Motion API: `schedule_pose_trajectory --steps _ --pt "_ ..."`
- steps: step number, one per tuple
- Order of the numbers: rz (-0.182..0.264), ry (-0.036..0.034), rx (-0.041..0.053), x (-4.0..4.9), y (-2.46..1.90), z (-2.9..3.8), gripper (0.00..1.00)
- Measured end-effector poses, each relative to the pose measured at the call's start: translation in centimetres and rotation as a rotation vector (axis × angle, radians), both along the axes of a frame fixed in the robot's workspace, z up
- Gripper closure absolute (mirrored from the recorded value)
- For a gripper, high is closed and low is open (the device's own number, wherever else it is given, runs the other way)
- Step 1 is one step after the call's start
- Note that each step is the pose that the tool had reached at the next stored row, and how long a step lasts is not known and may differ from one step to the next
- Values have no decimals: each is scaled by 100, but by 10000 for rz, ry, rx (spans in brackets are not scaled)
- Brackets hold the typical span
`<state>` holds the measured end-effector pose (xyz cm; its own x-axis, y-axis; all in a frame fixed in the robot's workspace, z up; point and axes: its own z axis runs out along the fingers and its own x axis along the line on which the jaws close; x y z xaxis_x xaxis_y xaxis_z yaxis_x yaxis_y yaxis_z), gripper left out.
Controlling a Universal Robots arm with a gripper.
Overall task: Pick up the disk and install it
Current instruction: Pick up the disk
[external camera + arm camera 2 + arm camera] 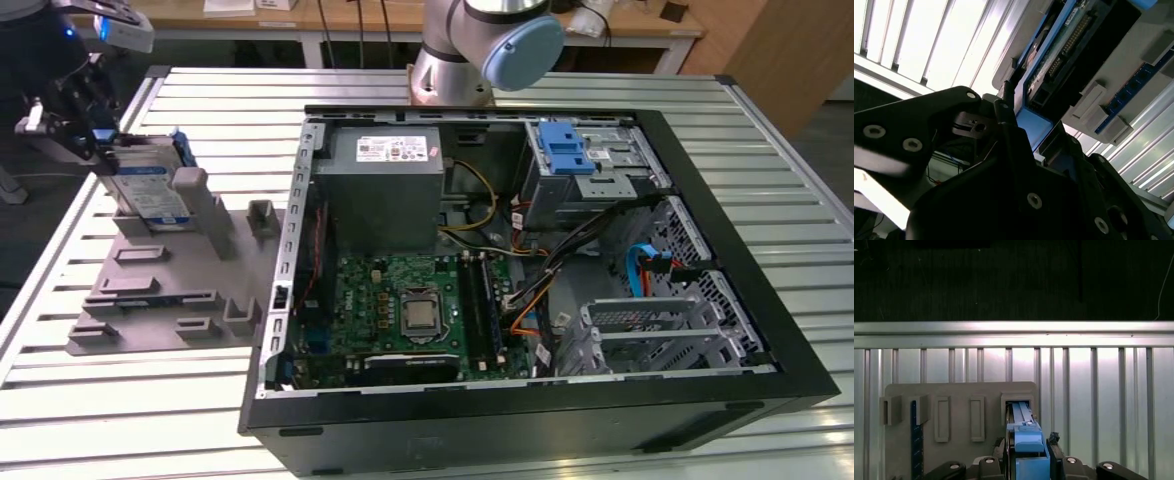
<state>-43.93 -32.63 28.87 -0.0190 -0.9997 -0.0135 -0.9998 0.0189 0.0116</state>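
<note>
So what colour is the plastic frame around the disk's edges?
Blue. The frame on the disk shows best in the first wrist view.

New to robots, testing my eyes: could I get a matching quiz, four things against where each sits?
1 silver-grey rectangular disk in blue frame
2 black gripper
3 grey metal box with white sticker
4 silver metal cage with blue latch

A in the black computer case, exterior view's right
B upright in the grey plastic stand
C at the disk's frame
D in the case, beside the green circuit board

Pairs: 1-B, 2-C, 3-D, 4-A
</note>
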Motion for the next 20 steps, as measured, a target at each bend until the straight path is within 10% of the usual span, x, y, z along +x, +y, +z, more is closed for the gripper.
schedule_pose_trajectory --steps 20 --pt "-51 -2 -31 0 0 8 63"
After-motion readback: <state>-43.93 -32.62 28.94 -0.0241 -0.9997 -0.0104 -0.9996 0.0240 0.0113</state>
